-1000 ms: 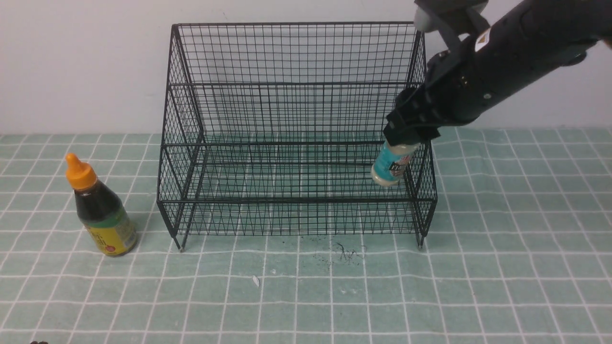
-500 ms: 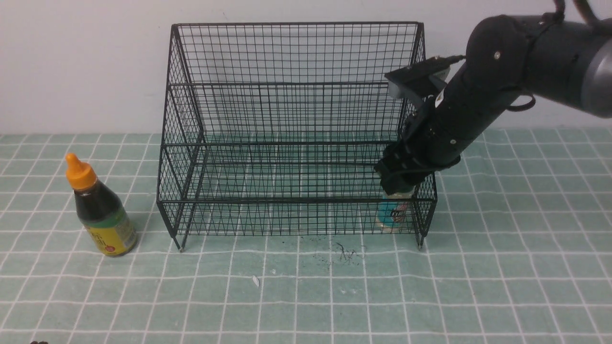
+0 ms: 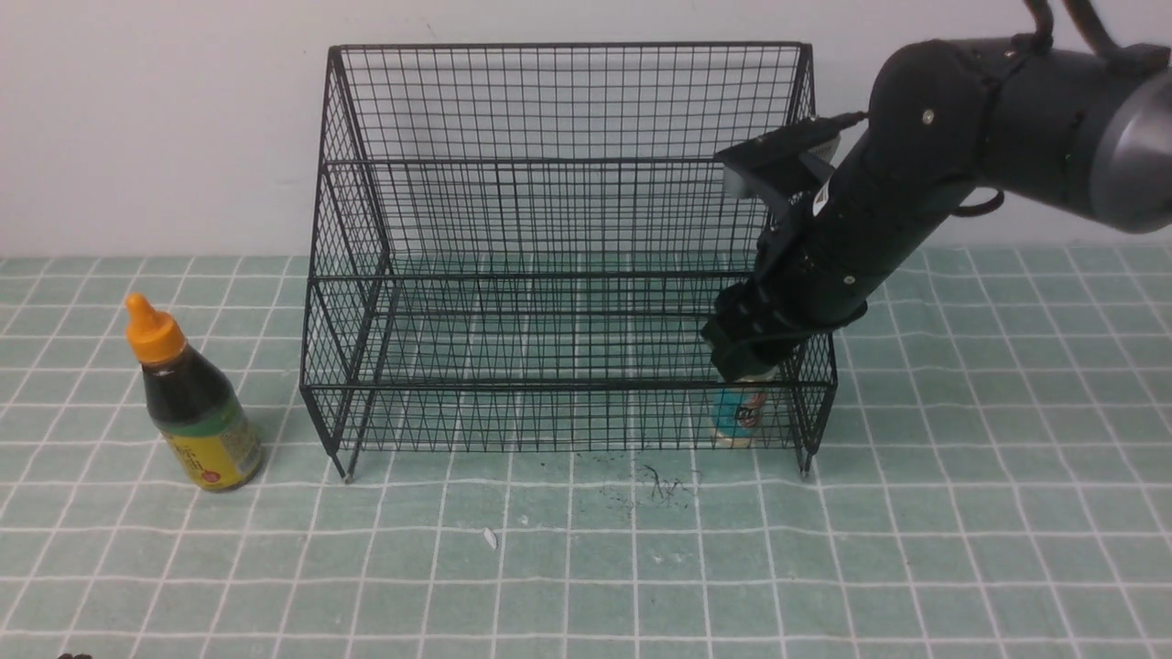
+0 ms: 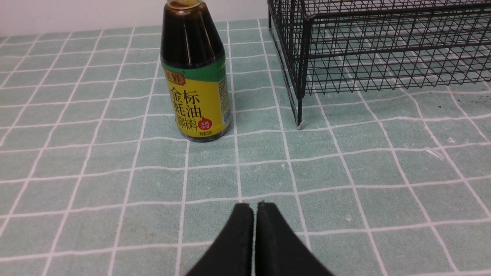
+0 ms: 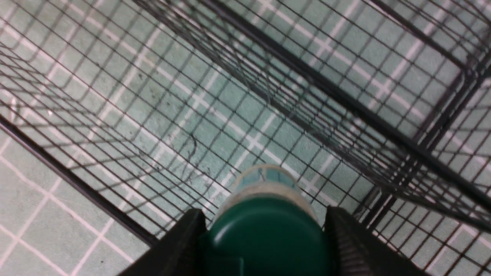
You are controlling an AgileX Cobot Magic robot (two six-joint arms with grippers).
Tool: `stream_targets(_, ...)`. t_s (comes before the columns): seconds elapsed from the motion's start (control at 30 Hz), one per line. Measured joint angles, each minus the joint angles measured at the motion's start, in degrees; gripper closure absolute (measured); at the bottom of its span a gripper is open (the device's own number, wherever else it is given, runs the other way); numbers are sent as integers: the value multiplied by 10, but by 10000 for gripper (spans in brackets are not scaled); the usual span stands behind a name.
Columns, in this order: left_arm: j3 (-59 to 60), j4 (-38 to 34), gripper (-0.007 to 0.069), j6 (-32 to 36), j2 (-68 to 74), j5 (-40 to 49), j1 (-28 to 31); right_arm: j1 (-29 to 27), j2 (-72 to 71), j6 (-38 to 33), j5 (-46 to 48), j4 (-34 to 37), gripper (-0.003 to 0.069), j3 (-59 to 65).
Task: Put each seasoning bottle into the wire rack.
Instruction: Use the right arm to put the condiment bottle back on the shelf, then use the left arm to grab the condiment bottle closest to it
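Right hand (image 3: 743, 369) in wire rack (image 3: 549, 165) front-rt corner, fingers (image 5: 180, 249) flanking green-lid shaker (image 3: 740, 414); clamped or loose, can't tell. Left hand (image 4: 253, 210) together, oyster sauce bottle (image 4: 195, 88) ahead on bench (image 4: 345, 172).

- I see the right arm (image 3: 879, 220): black cylindrical housings, small silver screws, a grey band at its upper joint.
- Grey camera block (image 3: 778, 165) and a white sticker (image 3: 821, 197) at its wrist; black cables (image 3: 1090, 27) above.
- Left fingers (image 4: 239, 237): matte black wedges.
- Right fingers (image 5: 355, 245): black, ribbed inner faces.
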Motion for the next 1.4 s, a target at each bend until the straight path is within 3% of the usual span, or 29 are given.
stream_targets(0.33, 0, 0, 631, 0, 0, 0, 0, 1, -1, 32, 6, -11, 236, -2)
stream_targets(0.77, 0, 0, 631, 0, 0, 0, 0, 1, -102, 86, 91, -13, 244, -87)
stream_targets(1.03, 0, 0, 631, 0, 0, 0, 0, 1, -287, 115, 126, -20, 466, -114)
stream_targets(1.17, 0, 0, 631, 0, 0, 0, 0, 1, -417, 121, 120, -51, 631, -80)
stream_targets(1.37, 0, 0, 631, 0, 0, 0, 0, 1, -592, 121, 36, -67, 671, 77)
stream_targets(1.4, 0, 0, 631, 0, 0, 0, 0, 1, -668, 122, -9, -67, 671, 152)
